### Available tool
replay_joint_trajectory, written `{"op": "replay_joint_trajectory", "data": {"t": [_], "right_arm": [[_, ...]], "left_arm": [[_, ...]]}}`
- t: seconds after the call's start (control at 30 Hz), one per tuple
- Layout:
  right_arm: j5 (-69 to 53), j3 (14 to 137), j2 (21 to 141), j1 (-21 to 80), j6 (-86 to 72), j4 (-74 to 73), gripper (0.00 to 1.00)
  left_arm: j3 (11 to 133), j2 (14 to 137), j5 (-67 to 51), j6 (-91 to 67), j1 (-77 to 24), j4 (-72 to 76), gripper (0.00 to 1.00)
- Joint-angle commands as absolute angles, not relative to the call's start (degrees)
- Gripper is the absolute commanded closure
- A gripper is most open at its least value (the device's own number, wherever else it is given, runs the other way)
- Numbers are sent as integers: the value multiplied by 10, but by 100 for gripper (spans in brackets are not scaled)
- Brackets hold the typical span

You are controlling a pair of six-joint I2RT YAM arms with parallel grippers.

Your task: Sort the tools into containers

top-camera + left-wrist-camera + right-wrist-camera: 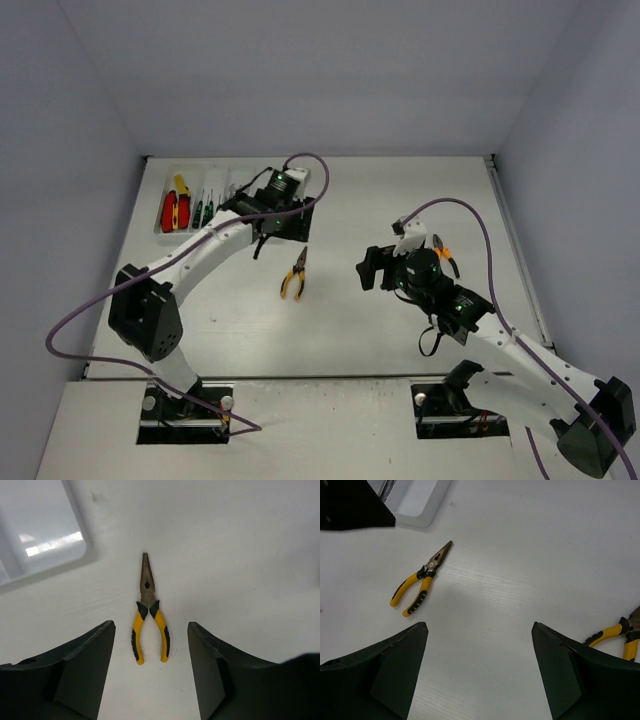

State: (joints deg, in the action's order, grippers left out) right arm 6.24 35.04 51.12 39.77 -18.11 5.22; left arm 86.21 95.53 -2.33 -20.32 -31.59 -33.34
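The pliers [293, 275] lie on the bench [400, 190], out in the open middle ground between the two arms, and the coming pick turns on how they sit relative to the left gripper [262, 238]. That gripper hangs just off the near right corner of the tray [163, 200], so the tool lies a short way nearer the arm bases and slightly to the right of it. The right gripper [378, 268] is clearly farther off on the other side, so the left arm looks the natural one for this piece. In the left wrist view the tool's long axis runs straight away from the camera, nose pointing away and handles nearest. It is centred in the gap between the two fingers [85, 670], so their closing line would cross the axis squarely with little turning of the wrist. Both grippers stand with their jaws well apart and nothing between them. The pliers are long-nosed, with a dull brownish metal head, and yellow handles with black grip patches, splayed slightly open. A second pair of pliers [620, 635] with similar handles lies at the right edge of the right wrist view, close by that arm. The tray already holds red and yellow knives and green-handled screwdrivers in its left compartments; the left arm hides its right part.
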Motion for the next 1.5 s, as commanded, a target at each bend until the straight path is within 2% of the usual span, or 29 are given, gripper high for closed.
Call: {"op": "replay_joint_trajectory", "data": {"t": [0.0,0.5,1.0,1.13,1.3,1.47], "right_arm": [[90,338,486,396,-201,65,17],[86,316,454,396,-218,46,17],[81,308,464,396,-220,45,16],[81,304,463,396,-222,45,16],[77,304,460,396,-224,44,16],[78,301,453,396,-224,41,16]], "left_arm": [[812,974,64,-287,-357,-340,42],[801,1072,74,-312,-400,-338,40],[746,960,69,-273,-400,-340,41],[740,957,64,-244,-390,-342,47],[727,994,55,-230,-381,-333,59],[727,1026,49,-228,-379,-321,61]]}}
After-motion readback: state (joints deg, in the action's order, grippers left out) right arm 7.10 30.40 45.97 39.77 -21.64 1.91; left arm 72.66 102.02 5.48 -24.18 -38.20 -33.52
